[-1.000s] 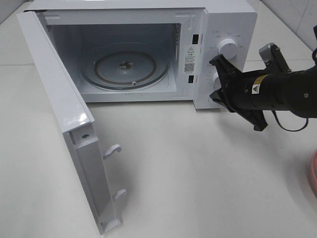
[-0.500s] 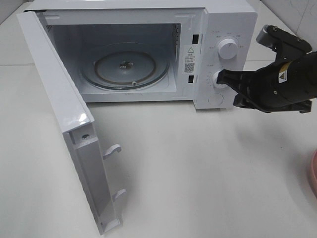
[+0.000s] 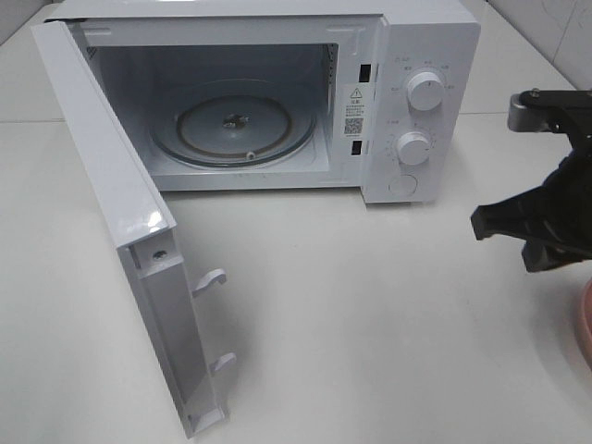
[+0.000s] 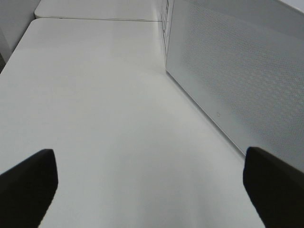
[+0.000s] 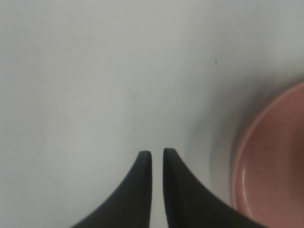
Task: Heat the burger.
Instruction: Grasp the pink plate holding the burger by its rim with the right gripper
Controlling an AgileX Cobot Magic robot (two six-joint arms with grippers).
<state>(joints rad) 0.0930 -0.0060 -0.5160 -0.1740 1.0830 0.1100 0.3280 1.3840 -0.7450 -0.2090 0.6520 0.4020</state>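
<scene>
The burger is out of view in every frame. The white microwave [image 3: 421,37] stands at the back with its door [image 3: 111,185] swung wide open, and its glass turntable [image 3: 233,125] is bare. My right gripper [image 5: 157,153] is shut with nothing between its fingers. It points down at the table next to the pink plate [image 5: 273,161]. The right arm [image 3: 541,217] shows at the right edge of the exterior view, clear of the microwave's knobs [image 3: 413,148]. My left gripper [image 4: 148,156] is open and empty over bare table, beside a perforated microwave panel [image 4: 237,80].
The open door juts forward over the left half of the table [image 3: 370,324]. The pink plate's rim [image 3: 585,324] shows at the right edge. A table seam runs behind the microwave.
My right arm has drawn back from the microwave's lower knob. It moved right and tipped down toward the table beside the pink plate. The left gripper has stayed open.
</scene>
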